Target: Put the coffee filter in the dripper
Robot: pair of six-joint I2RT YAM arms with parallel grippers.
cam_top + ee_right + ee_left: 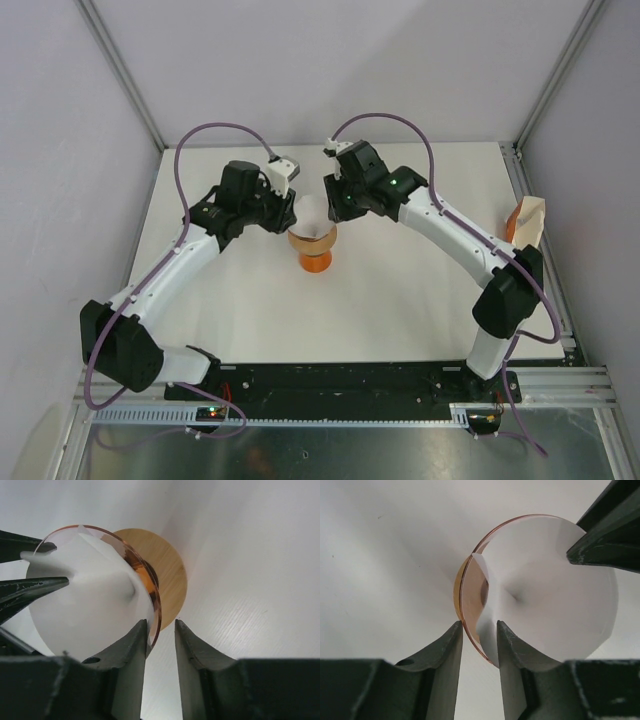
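The clear pink-tinted dripper (312,238) sits on an orange stand (316,262) with a tan ring top (169,575) at mid table. The white paper coffee filter (309,214) lies opened inside the dripper, filling it (550,600) (85,600). My left gripper (290,213) straddles the dripper's left rim (465,622): jaws slightly apart (479,630), one finger outside the rim, one inside on the filter's edge. My right gripper (338,208) straddles the right rim (156,605), also slightly open (160,625), with its inner finger on the filter and its outer finger off the rim.
A tan paper stack or holder (527,218) stands at the table's right edge. Metal frame posts rise at the back corners (150,135). The two grippers face each other closely over the stand.
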